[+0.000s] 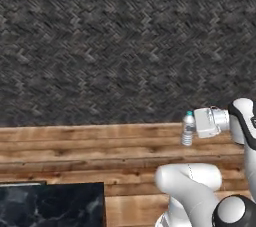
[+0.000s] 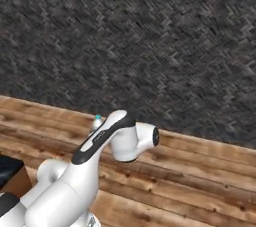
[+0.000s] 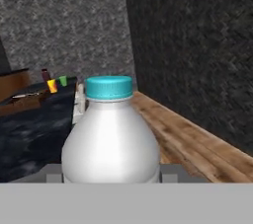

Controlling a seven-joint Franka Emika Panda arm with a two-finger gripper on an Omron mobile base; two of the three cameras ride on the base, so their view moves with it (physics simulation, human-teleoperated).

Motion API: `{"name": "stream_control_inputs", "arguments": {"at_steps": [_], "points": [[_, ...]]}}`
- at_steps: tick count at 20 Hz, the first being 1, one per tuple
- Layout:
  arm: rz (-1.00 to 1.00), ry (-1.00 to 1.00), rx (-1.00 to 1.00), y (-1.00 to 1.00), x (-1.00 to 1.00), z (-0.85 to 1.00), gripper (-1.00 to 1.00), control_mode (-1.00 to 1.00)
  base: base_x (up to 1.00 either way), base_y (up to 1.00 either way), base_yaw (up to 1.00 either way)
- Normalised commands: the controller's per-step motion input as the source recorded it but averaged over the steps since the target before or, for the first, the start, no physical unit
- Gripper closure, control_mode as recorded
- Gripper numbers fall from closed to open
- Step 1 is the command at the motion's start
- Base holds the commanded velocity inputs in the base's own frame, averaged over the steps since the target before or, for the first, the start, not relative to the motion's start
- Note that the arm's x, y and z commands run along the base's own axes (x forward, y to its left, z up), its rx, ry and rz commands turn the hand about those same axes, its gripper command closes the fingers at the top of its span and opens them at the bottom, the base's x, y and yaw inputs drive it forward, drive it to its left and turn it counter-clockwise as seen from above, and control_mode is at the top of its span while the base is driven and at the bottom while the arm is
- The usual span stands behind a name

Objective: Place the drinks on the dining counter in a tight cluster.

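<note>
The claw [image 1: 192, 130] is clenched on the clear bottle [image 1: 188, 129], holding it upright in the air over the wooden floor [image 1: 75, 143], with the dark herringbone wall [image 1: 125, 41] beyond it. In the left base view the bottle stands at the tip of the claw, to the left of the white hand, its light-blue cap [image 1: 188, 113] on top and a pale label round its middle. In the right base view only the cap [image 2: 97, 117] and a little of the shoulder peep out behind the white forearm. In the hand view the bottle [image 3: 111, 141] sits right in front of the claw, between the fingers, its cap [image 3: 108, 87] uppermost. To the left of the claw in that view stretches the dining counter [image 3: 34, 129], its black veined top well apart from the bottle. Far along it, beyond the claw, stand a small dark maroon bottle [image 3: 45, 76] and some small yellow and green things too tiny to tell
</note>
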Motion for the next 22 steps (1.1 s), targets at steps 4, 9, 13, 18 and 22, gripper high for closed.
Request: {"name": "stream_control_inputs", "arguments": {"at_steps": [4,9,13,18,22], "points": [[0.00,0.00,0.00,0.00,0.00,0.00,1.00,1.00,0.70,0.00,0.47],[0.00,0.00,0.00,0.00,0.00,0.00,1.00,1.00,0.61,0.00,0.54],[0.00,0.00,0.00,0.00,0.00,0.00,1.00,1.00,0.61,0.00,0.56],[0.00,0.00,0.00,0.00,0.00,0.00,1.00,1.00,0.71,0.00,0.44],[0.00,0.00,0.00,0.00,0.00,0.00,1.00,1.00,0.74,0.00,0.40]]}}
